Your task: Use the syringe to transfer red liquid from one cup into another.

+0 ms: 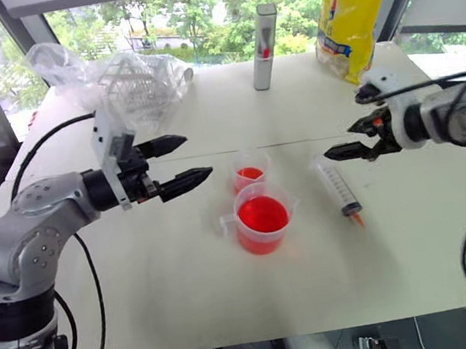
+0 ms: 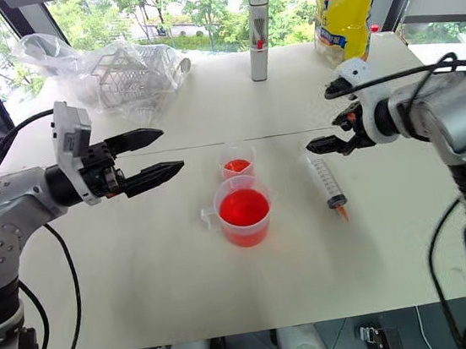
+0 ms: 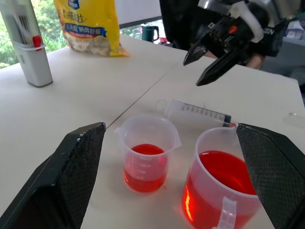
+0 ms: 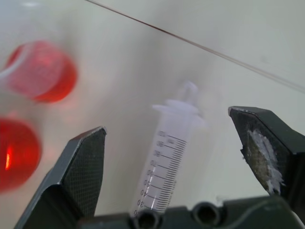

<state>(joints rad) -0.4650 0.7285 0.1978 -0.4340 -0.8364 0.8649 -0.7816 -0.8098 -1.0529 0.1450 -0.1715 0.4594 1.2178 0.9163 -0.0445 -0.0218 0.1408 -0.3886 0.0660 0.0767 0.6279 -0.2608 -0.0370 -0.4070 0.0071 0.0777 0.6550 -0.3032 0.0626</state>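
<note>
Right tool (image 1: 349, 138) spread, above syringe (image 1: 337, 187) lying on table (image 1: 396, 256)

My arms are silver-grey metal with rounded joint housings dotted with small screws. Black cables loop loosely along both of them. My left gripper (image 1: 179, 161) and my right gripper (image 2: 321, 119) each have two tapered black fingers with a textured weave, mounted behind white plastic brackets.
</note>
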